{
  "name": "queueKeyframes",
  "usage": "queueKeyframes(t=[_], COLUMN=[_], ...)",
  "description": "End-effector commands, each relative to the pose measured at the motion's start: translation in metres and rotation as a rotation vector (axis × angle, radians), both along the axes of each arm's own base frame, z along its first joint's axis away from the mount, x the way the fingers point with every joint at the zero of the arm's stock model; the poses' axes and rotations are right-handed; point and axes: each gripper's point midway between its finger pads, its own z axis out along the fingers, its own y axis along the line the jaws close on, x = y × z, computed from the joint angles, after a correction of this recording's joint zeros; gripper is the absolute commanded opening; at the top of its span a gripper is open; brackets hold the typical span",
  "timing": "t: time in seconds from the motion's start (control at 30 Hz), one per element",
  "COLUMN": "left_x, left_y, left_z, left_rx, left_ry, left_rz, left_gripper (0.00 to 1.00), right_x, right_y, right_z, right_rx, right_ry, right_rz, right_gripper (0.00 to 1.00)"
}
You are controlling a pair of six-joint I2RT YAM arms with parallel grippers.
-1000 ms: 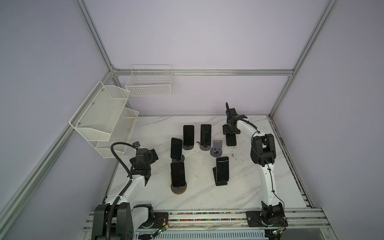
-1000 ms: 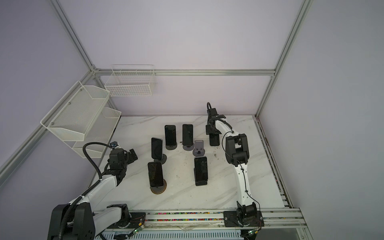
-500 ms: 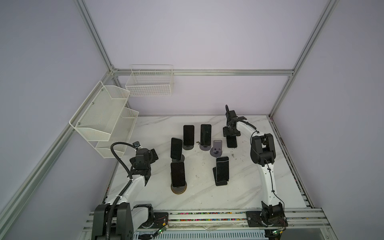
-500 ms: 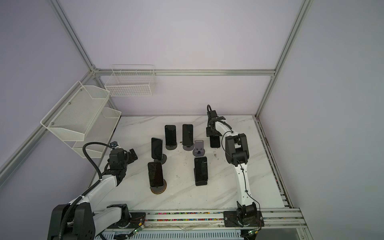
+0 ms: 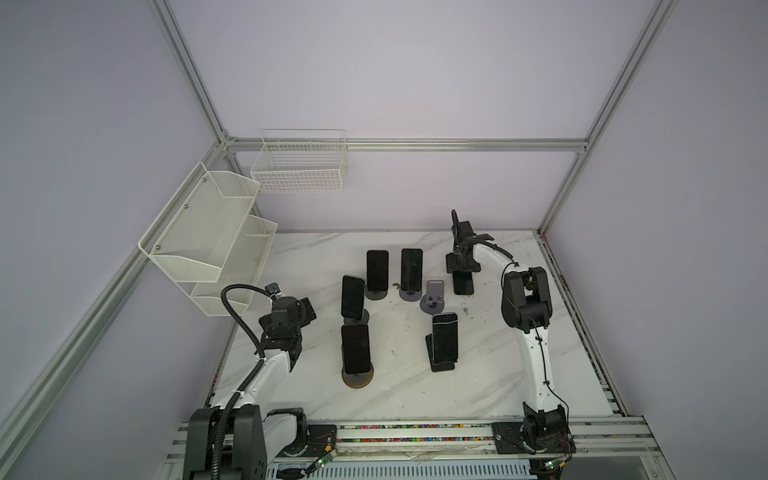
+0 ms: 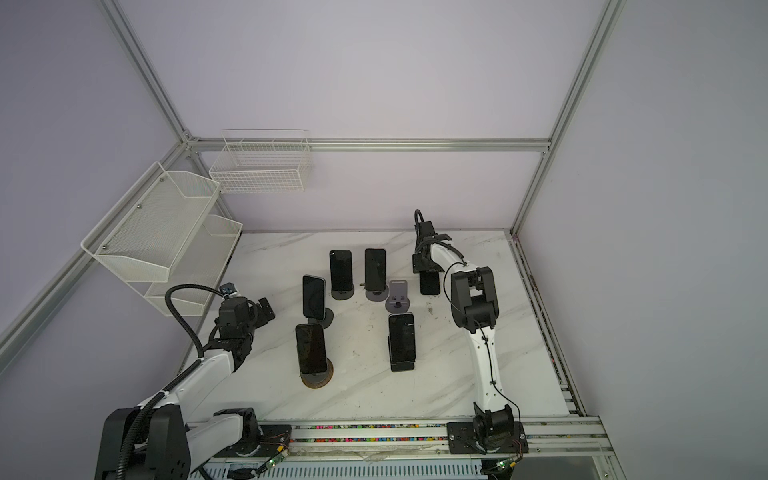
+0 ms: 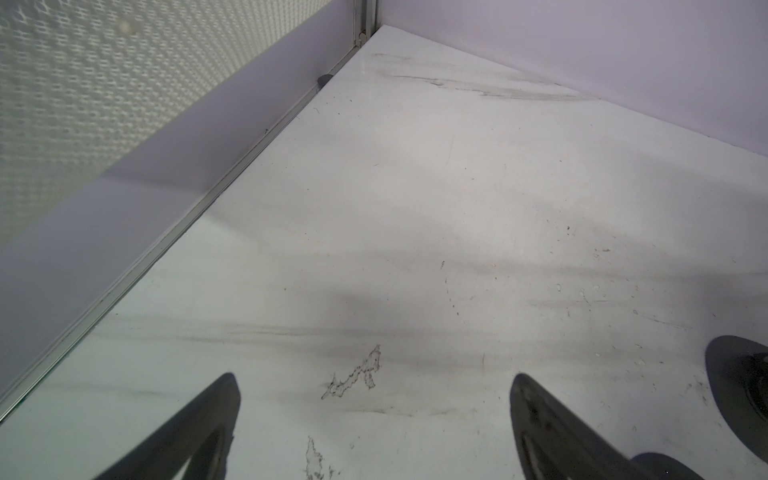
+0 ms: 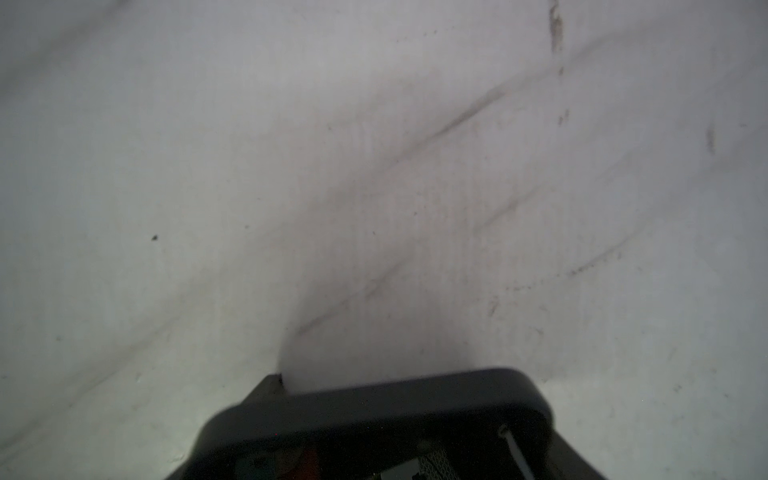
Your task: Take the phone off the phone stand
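Observation:
In both top views my right gripper (image 5: pixel 462 269) (image 6: pixel 426 268) is at the back right, shut on the upper end of a dark phone (image 5: pixel 463 284) (image 6: pixel 429 284) that hangs upright, its lower end at or just above the marble table (image 5: pixel 490 357). Just left of it stands an empty grey phone stand (image 5: pixel 433 294) (image 6: pixel 398 296). The right wrist view has the phone's dark edge (image 8: pixel 374 405) close over the table. My left gripper (image 5: pixel 306 309) (image 7: pixel 376 419) is open over bare table at the left, holding nothing.
Several other dark phones sit on stands mid-table, among them one on a round base (image 5: pixel 355 351) and one on a black stand (image 5: pixel 444 337). White mesh shelves (image 5: pixel 208 241) and a wire basket (image 5: pixel 301 166) hang on the left and back walls.
My right gripper has come down slightly toward the table with the phone in it. The left arm has not moved.

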Motion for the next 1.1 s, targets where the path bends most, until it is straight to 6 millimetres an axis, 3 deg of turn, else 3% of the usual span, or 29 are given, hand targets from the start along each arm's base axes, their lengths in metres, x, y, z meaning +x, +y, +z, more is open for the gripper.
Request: queueKeyframes(t=[0.0, 0.27, 1.07], left_x=[-0.0015, -0.0031, -0.0036], left_y=[0.0030, 0.0028, 0.0027], left_z=[-0.0044, -0.0036, -0.0036], left_rx=[0.006, 0.005, 0.006], left_ry=[0.011, 0.005, 0.011], left_rz=[0.006, 0.006, 0.005], left_gripper=[1.00, 1.00, 0.99], right_x=[-0.0262, -0.0263, -0.0300], right_y=[-0.0040, -0.0117, -0.0076], right_z=[-0.0476, -0.0475, -0.0555], right_rx=[-0.025, -0.063, -0.042], right_ry=[0.130, 0.125, 0.127], right_rz=[-0.005, -0.019, -0.001], right_gripper=[0.71, 0.73, 0.78])
